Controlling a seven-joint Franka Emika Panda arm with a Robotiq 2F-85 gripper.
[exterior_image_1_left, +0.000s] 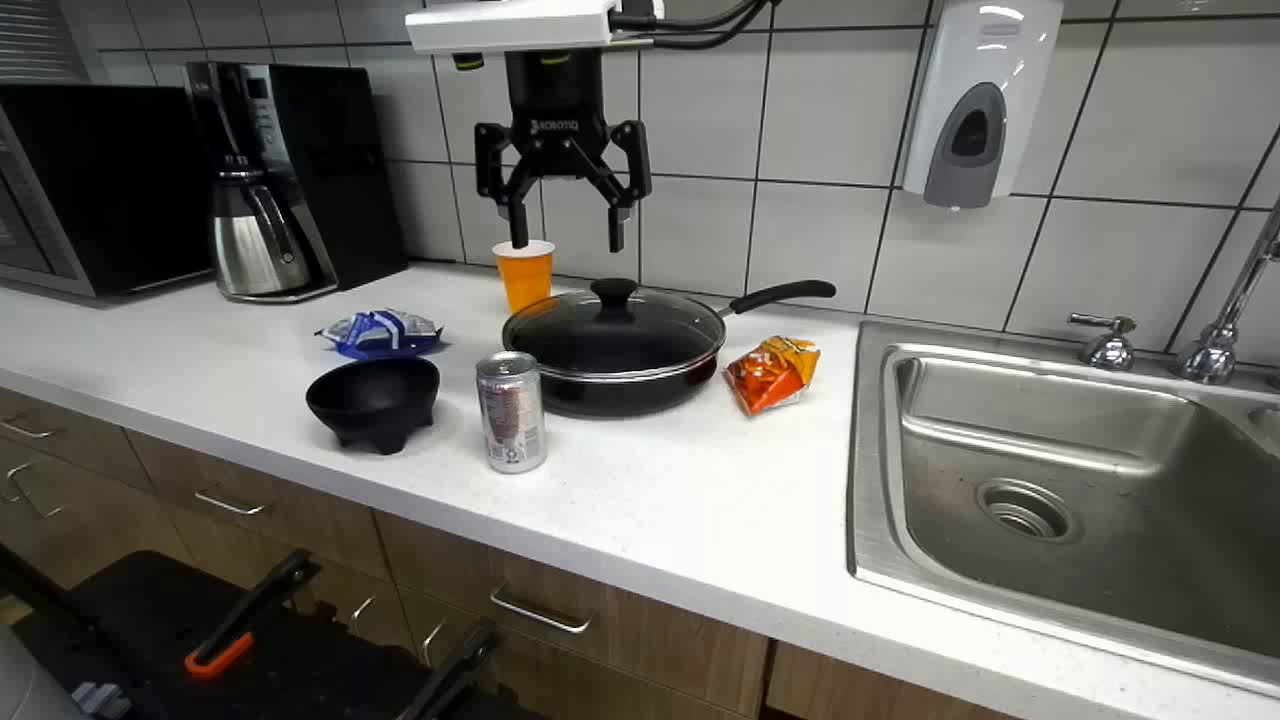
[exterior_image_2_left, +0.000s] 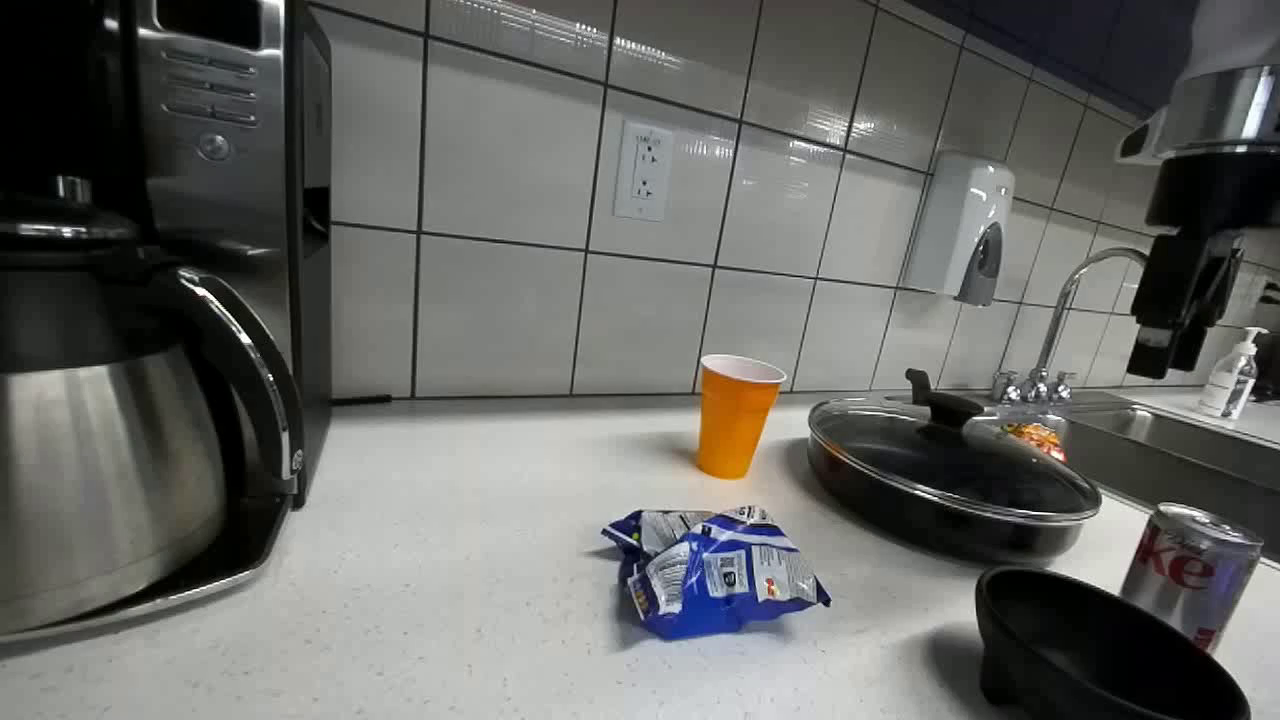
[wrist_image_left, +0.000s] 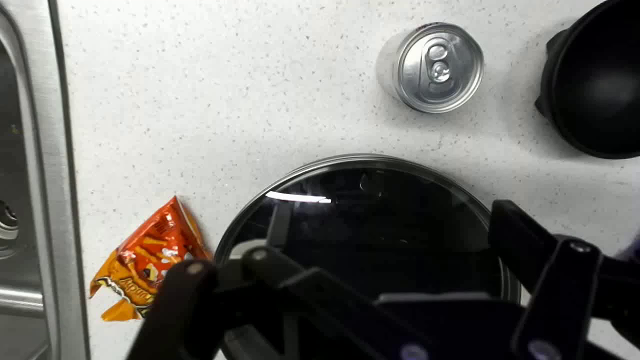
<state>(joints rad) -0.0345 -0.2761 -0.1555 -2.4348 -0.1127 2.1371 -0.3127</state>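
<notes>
Gripper with white ROBOTIQ lettering, high above a lidded black pan, fingers spread wide apart. Pan near the back edge of the countertop, with its handle toward that edge. Nearer the front edge, upright beside the pan with a gap, a silver can: big red letters "ke" readable, smaller script above too faint to make out. Beside the can, a black footed bowl. Farther back from the front edge than the bowl, a blue bag with white label panels, print too fine to read. Between pan and sink, an orange-and-red bag bearing upside-down lettering in the wrist view, not surely legible. Near the back edge, an orange cup with a white rim.
</notes>
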